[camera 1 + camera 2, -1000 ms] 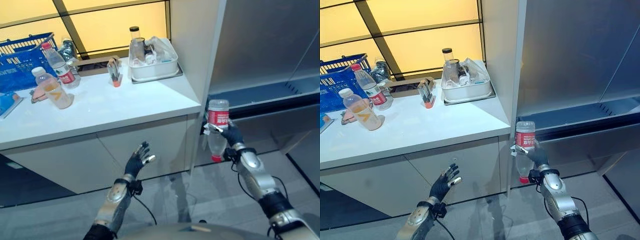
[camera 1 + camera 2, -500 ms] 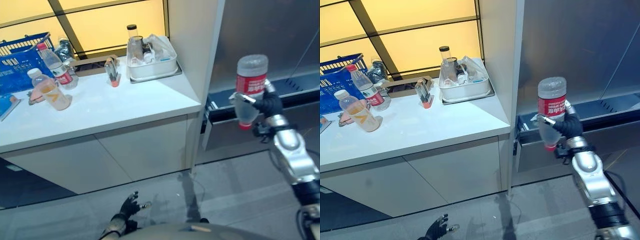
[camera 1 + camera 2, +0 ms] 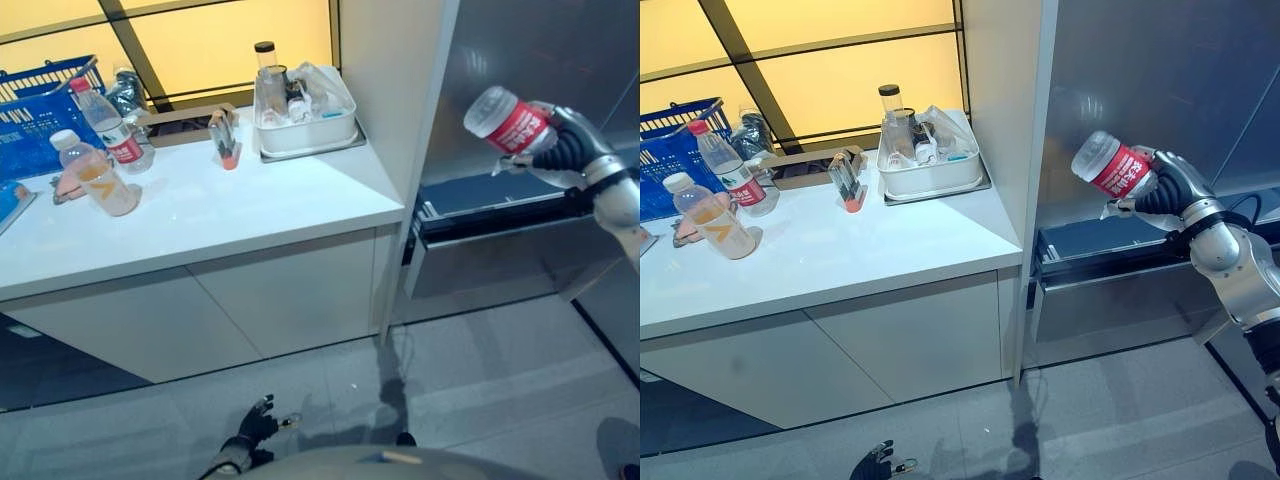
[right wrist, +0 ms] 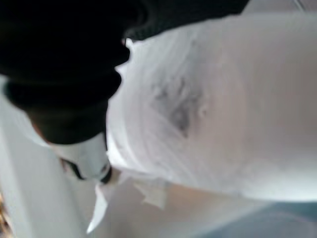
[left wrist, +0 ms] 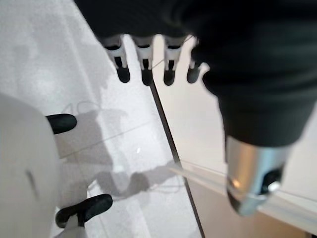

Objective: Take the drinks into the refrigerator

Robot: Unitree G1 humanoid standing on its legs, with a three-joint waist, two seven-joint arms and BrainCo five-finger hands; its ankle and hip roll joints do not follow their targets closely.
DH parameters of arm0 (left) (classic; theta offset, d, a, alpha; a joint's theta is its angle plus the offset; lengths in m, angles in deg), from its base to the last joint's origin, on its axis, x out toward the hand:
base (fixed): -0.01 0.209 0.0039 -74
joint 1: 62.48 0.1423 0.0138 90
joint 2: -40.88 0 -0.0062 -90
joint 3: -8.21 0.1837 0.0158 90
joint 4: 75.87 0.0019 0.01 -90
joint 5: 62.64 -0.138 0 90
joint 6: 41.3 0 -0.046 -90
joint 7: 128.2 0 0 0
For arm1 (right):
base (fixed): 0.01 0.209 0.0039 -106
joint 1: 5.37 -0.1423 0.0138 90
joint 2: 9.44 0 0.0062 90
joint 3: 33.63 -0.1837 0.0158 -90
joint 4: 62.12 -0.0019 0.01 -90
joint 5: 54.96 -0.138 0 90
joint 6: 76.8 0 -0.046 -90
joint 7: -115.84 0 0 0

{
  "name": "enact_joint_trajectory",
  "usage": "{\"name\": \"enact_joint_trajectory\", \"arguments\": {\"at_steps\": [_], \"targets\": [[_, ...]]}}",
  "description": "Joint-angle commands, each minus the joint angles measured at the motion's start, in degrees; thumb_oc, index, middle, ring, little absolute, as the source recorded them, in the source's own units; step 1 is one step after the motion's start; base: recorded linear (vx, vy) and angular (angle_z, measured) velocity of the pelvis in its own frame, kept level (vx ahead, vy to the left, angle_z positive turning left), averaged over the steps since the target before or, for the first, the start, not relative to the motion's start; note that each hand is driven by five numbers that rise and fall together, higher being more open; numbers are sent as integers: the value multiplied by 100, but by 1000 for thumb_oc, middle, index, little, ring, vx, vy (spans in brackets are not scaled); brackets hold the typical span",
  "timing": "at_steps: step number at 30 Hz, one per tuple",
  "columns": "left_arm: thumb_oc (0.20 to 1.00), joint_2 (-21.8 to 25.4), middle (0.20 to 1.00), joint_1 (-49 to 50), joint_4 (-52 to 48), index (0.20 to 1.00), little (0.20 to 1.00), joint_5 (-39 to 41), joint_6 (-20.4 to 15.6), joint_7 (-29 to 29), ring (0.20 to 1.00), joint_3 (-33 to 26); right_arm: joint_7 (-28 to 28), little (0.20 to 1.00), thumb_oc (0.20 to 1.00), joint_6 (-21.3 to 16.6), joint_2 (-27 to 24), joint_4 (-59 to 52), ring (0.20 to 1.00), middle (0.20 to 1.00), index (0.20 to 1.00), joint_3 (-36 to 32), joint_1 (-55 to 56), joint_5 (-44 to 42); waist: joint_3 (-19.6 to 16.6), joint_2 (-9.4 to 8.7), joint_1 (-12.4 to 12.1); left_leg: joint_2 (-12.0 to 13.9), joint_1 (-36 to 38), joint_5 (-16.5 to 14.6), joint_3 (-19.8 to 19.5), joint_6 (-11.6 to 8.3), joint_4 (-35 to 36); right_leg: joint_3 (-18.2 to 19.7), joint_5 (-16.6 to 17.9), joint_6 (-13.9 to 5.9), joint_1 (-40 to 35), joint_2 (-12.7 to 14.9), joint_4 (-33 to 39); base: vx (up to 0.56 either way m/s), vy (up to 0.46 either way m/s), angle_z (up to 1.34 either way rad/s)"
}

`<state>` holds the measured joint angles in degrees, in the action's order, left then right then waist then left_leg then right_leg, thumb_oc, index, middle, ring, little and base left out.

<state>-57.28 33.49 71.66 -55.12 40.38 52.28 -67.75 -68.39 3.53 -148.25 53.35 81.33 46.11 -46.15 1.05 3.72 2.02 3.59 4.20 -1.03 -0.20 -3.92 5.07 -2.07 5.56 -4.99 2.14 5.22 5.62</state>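
My right hand has its fingers curled round a clear plastic bottle with a red label, tilted with its base up and to my left, in front of the open grey refrigerator; the label's white print is too small to read; my left hand hangs low over the floor with fingers straight and relaxed; on the white counter stand a red-labelled bottle and an orange-drink bottle, beside a blue basket.
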Motion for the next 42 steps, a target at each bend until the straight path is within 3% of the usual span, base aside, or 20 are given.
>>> {"name": "enact_joint_trajectory", "arguments": {"at_steps": [1, 10, 19, 25, 31, 37, 42], "targets": [[1000, 369, 1000, -335, 345, 1000, 1000, -90, -209, -25, 1000, 237, -174, 200, 200, -66, -96, 487, 200, 200, 200, 671, -1196, 1406, -161, -816, -195, -252, -154, -184, -81, 119, -61, 15, -468, -252, -378, 182, -109, 0, 0, 0], [1000, 431, 1000, -445, 384, 1000, 1000, -68, -266, 130, 1000, 204, 88, 200, 200, -82, 112, 1129, 200, 200, 200, 2118, -1546, 2602, 82, -896, -289, -277, -388, -98, -213, 106, -61, -91, -432, -262, -235, 218, -113, -21, 0, 5], [1000, 518, 1000, -552, 56, 1000, 1000, 89, -407, 276, 1000, 322, 100, 200, 200, -10, 512, 1845, 200, 200, 200, 2468, -1490, 2822, 412, -885, -412, -333, -668, 2, -322, 117, -78, -171, -366, -268, -43, 273, -122, -50, -2, 8], [1000, 608, 1000, -604, -442, 1000, 1000, 261, -527, 337, 1000, 442, 76, 200, 200, 13, 725, 2141, 200, 200, 200, 2705, -1468, 3053, 623, -777, -463, -384, -853, 72, -386, 126, -77, -207, -306, -283, 126, 323, -113, -51, 8, 9], [1000, 620, 1000, -610, -668, 1000, 1000, 373, -571, 343, 1000, 454, 106, 200, 200, 57, 818, 2367, 200, 200, 200, 2618, -1308, 2975, 682, -717, -474, -411, -893, 87, -387, 131, -79, -209, -278, -290, 157, 350, -100, -11, 5, 4], [1000, 603, 1000, -546, -706, 1000, 1000, 284, -592, 371, 1000, 308, 80, 200, 200, -17, 441, 1836, 200, 200, 200, 2097, -637, 2922, 673, -685, -378, -427, -831, 25, -360, 155, -87, -167, -297, -301, 123, 364, -100, 0, 0, 0], [1000, 666, 1000, -497, -822, 1000, 1000, 291, -614, 340, 1000, 227, 79, 200, 200, -1, 318, 2389, 200, 200, 200, 1822, -132, 2900, 634, -675, -338, -415, -772, 2, -333, 145, -83, -162, -313, -309, 85, 359, -90, 0, 0, 0]]}}
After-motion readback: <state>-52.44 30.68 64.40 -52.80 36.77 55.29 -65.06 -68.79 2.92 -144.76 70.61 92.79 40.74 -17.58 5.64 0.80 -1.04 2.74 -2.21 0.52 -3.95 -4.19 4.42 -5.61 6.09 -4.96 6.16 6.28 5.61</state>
